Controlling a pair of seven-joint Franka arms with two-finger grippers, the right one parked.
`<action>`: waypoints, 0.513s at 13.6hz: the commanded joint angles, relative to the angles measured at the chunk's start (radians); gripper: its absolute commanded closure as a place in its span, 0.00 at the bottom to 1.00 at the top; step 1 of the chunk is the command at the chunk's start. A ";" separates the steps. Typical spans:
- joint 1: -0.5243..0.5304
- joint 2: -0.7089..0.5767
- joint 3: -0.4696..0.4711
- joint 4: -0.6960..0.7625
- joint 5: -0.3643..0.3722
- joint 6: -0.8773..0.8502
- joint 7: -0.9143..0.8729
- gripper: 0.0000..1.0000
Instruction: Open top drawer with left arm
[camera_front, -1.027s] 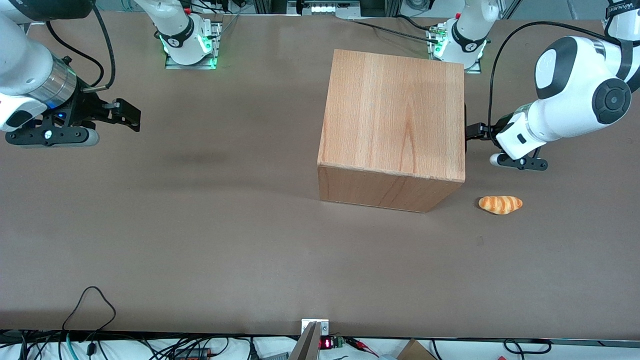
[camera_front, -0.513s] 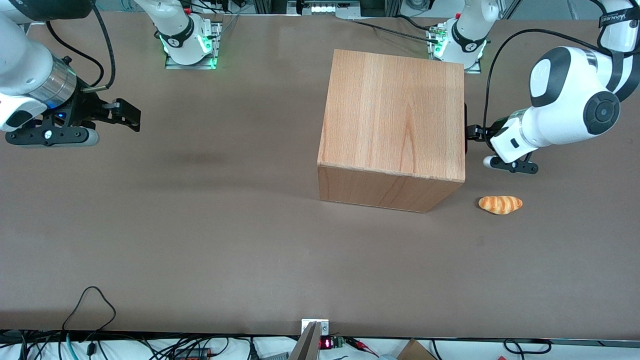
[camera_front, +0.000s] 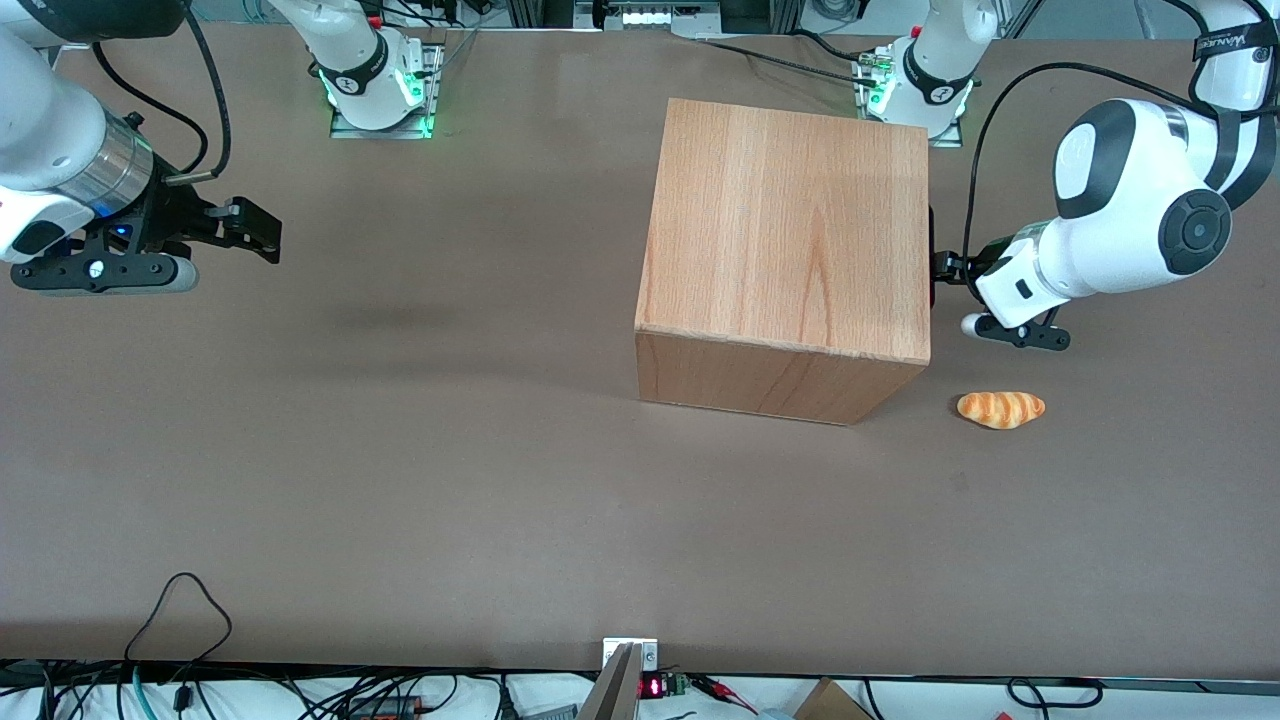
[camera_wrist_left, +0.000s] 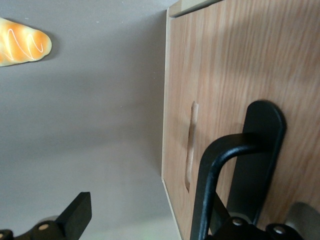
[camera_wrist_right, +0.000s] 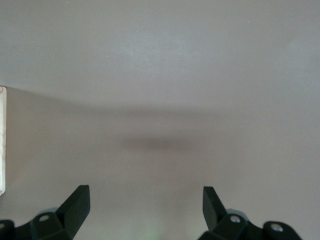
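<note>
The left arm (camera_front: 1130, 225) reaches to the cabinet (camera_front: 790, 230) from its 3 o'clock side. Its end effector (camera_front: 945, 268) is spread, one finger (camera_wrist_left: 75, 215) out over the counter (camera_front: 400, 450), the other at the black handle (camera_wrist_left: 220, 170) of the top drawer (camera_wrist_left: 235, 90). The drawer front sits flush, closed. A croissant (camera_front: 1001, 409) lies near the cabinet's 4 o'clock corner.

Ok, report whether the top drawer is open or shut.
Shut: the top drawer front sits flush with the cabinet. The claw is at its black handle.
</note>
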 joint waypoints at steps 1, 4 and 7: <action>0.009 0.004 0.001 0.002 0.013 0.017 0.028 0.00; 0.026 0.004 0.003 0.008 0.047 0.017 0.026 0.00; 0.049 0.005 0.009 0.011 0.050 0.024 0.026 0.00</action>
